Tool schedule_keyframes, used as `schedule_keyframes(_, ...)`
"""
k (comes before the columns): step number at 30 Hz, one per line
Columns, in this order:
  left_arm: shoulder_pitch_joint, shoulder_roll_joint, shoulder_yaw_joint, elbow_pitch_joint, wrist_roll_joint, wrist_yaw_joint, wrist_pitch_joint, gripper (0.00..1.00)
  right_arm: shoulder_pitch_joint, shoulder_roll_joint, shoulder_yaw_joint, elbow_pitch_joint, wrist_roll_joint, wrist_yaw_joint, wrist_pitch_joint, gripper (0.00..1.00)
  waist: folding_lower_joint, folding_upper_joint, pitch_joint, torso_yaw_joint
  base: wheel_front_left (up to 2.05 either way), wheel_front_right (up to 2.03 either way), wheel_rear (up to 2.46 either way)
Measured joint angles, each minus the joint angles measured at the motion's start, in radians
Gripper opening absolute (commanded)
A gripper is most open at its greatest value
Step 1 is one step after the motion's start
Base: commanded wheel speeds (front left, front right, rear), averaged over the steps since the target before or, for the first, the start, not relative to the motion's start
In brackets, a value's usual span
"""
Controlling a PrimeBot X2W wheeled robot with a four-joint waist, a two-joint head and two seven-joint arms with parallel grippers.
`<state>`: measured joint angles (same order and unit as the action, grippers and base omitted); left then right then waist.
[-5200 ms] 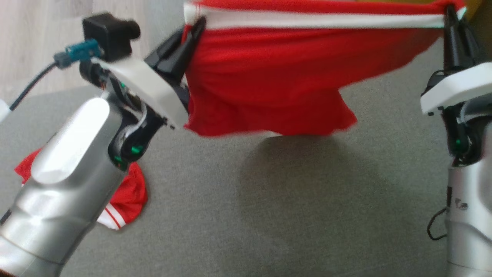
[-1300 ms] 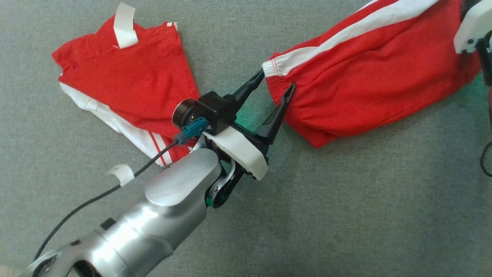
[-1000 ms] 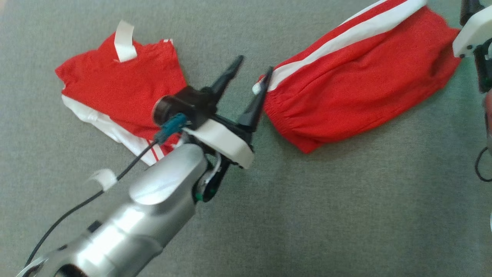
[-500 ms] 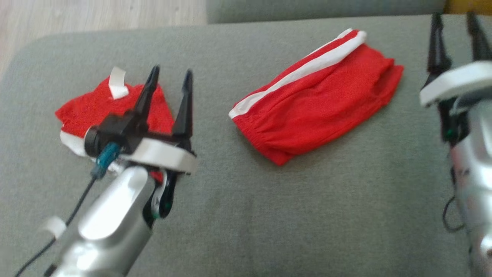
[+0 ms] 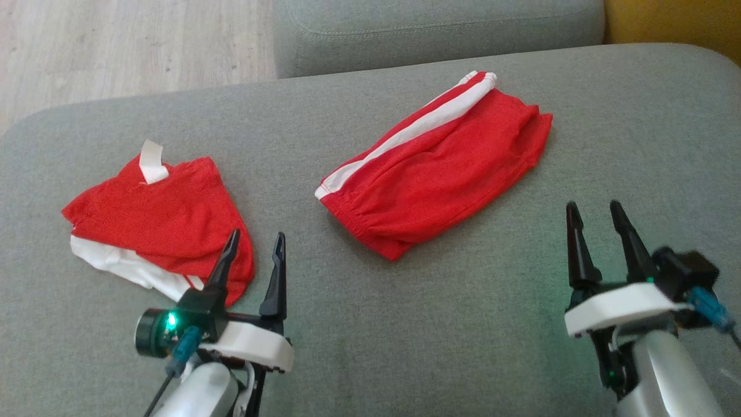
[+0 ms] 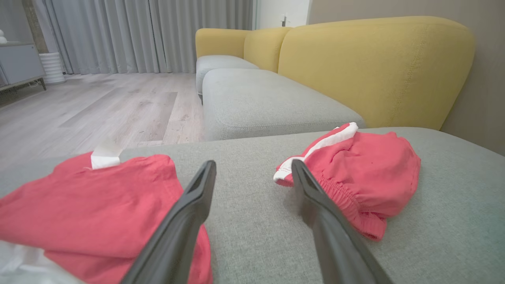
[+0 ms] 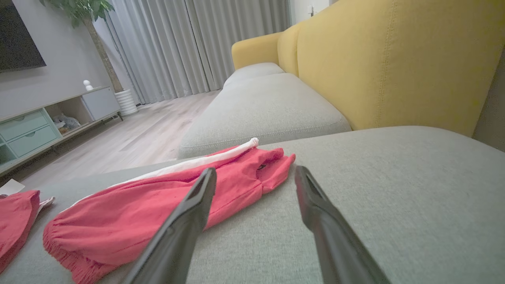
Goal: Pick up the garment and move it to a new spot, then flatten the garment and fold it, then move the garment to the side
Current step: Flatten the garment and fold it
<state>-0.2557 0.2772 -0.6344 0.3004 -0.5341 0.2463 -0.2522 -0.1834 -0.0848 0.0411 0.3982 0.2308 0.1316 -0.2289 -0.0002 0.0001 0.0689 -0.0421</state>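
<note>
The garment [image 5: 440,168], red shorts with a white side stripe, lies folded in the middle of the grey sofa seat [image 5: 463,324]; it also shows in the left wrist view [image 6: 363,177] and the right wrist view [image 7: 165,205]. My left gripper [image 5: 255,243] stands open near the seat's front left, apart from the garment, with nothing between its fingers. My right gripper [image 5: 596,211] stands open at the front right, also empty and clear of the garment.
A second red garment [image 5: 156,226] with white trim and a white tag lies at the left, just beyond my left gripper. Another grey seat cushion [image 5: 434,29] and a yellow backrest [image 6: 375,67] lie behind. Wooden floor [image 5: 127,46] lies beyond the seat's left edge.
Both grippers let go of the red garment, which was held stretched in the air and now lies folded on the seat. Both arms have drawn back toward the front; the camera has tilted up.
</note>
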Motion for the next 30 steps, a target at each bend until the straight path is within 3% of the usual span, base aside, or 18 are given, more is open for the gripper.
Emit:
schedule_keyframes(12,0.013,-0.050,0.071,-0.003,0.075,-0.049,0.000,1.00,0.040,0.029,-0.063,-0.128,-0.060,0.000,0.060,1.00,0.0002,0.0000,0.051,0.016,0.00,0.00,0.00)
schedule_keyframes(18,-0.046,-0.069,0.091,-0.012,0.106,-0.075,0.000,1.00,-0.124,0.029,-0.131,-0.124,-0.082,0.000,0.167,1.00,0.0003,0.0000,0.122,0.050,0.00,0.00,0.00)
schedule_keyframes(24,-0.090,-0.092,0.098,-0.013,0.133,-0.100,0.000,1.00,-0.359,0.008,-0.242,0.028,-0.100,0.000,0.330,1.00,0.0004,0.0000,0.195,0.102,0.00,0.00,0.00)
schedule_keyframes(30,-0.129,-0.129,0.097,-0.012,0.156,-0.131,0.000,1.00,-0.532,-0.035,-0.355,0.259,-0.222,0.000,0.425,1.00,0.0005,-0.0001,0.253,0.166,0.00,0.00,0.00)
